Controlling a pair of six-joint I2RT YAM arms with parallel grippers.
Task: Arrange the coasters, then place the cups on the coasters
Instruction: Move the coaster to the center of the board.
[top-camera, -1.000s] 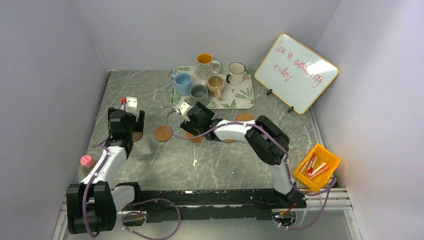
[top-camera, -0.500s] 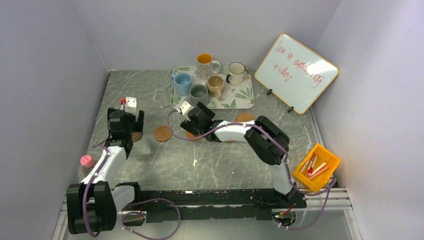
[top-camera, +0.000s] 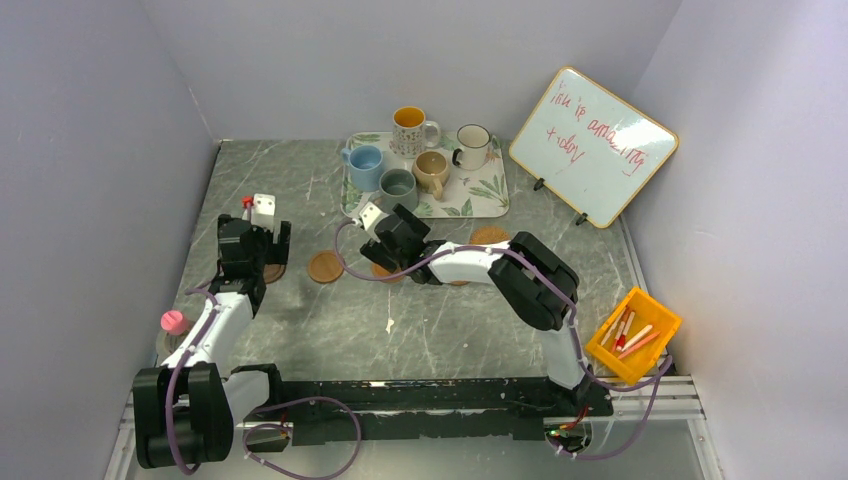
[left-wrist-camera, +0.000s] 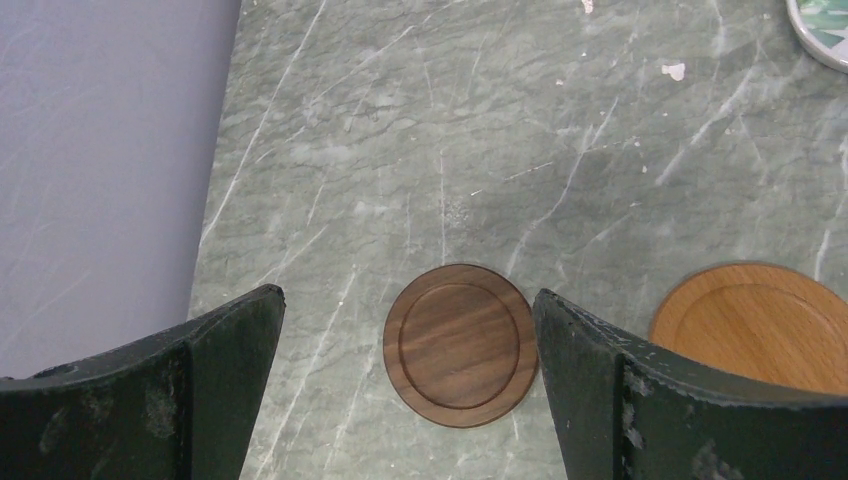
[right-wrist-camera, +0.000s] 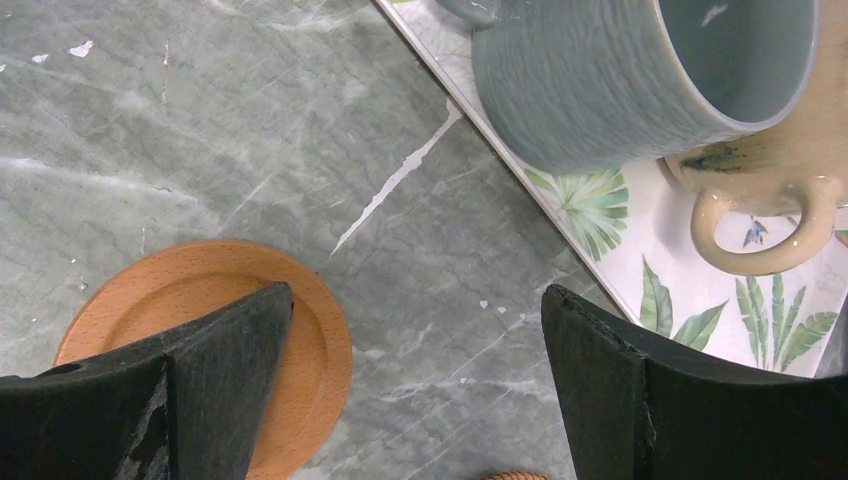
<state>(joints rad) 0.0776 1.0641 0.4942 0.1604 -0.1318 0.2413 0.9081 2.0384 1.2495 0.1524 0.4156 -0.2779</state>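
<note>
Seen from above, nothing on the worktop (top-camera: 290, 190) has shifted in the past second, and both arms hold almost the same pose; all five cups (top-camera: 415, 158) sit on the leaf-print tray (top-camera: 492, 205), while the coasters (top-camera: 325, 267) lie in a loose row on the near side of the tray; the left hand (top-camera: 260, 246) hangs over the end of the row well to the tray's left, and the right hand (top-camera: 390, 240) is just off the tray's near-left corner.

Left wrist view: the fingers are spread wide and carry nothing; a dark coaster (left-wrist-camera: 460, 345) lies flat between them, with a pale wooden coaster (left-wrist-camera: 765, 325) near it on the tray's side.

Right wrist view: the fingers are again wide apart and empty; a second pale coaster (right-wrist-camera: 215, 340) lies partly under one finger, just off the tray's edge; the grey-green cup (right-wrist-camera: 620, 80) and the tan cup (right-wrist-camera: 760, 225) stand on the tray ahead.

The stillness suggests the coasters are largely laid out; no cup is yet on one, and the grey-green cup looks nearest to the right hand.
</note>
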